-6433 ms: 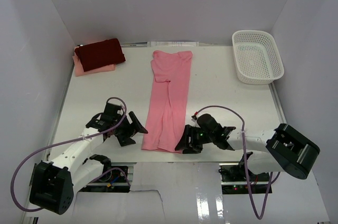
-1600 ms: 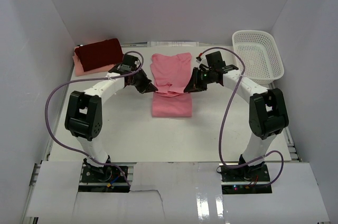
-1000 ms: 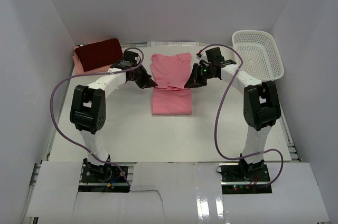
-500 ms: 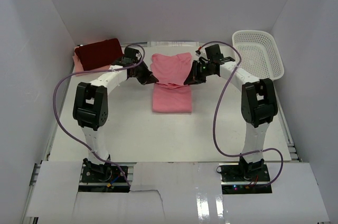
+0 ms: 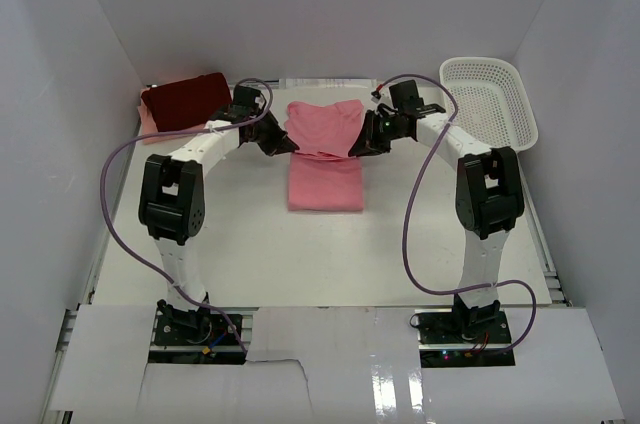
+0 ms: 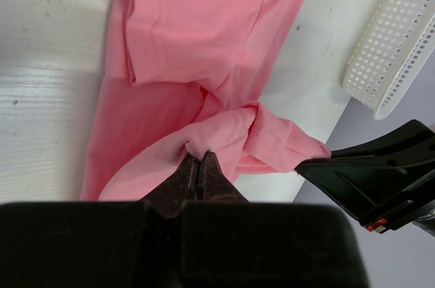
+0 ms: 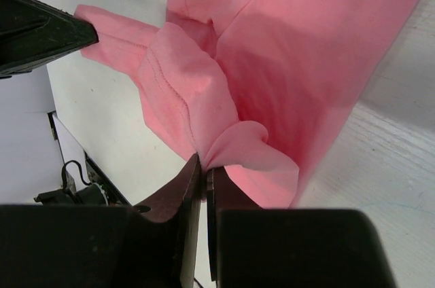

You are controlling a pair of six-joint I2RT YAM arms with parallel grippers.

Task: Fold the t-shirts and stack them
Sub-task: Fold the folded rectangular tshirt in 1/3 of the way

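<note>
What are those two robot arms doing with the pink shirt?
They're folding it. The left arm and right arm each have their jaws shut on a corner of the salmon-pink t-shirt, at its bottom edge, holding it up over the shirt's top half. A dark maroon t-shirt sits folded on a pale peach t-shirt in the far left corner. The white basket is at the far right.

The peach shirt is mostly hidden under the maroon shirt. The basket and pink shirt are cut off by the left wrist view's edges.
</note>
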